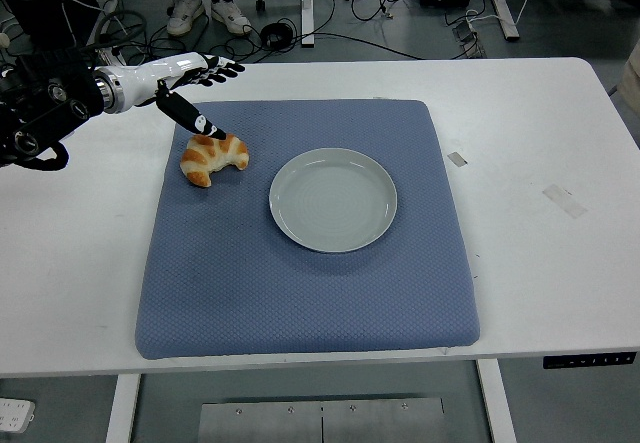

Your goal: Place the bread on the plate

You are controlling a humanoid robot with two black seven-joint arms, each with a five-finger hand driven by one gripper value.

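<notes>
Step in hand: approach; left hand (190, 78) above bread (213, 157), fingers (222, 67) spread, empty; next: lower, grasp, carry to plate (333, 200).

White table (540, 123); blue mat (300, 293)

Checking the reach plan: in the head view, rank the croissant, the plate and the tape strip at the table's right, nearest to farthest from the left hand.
1. Croissant, just under the left hand.
2. Plate, mat centre.
3. Tape strip, far right.
</notes>
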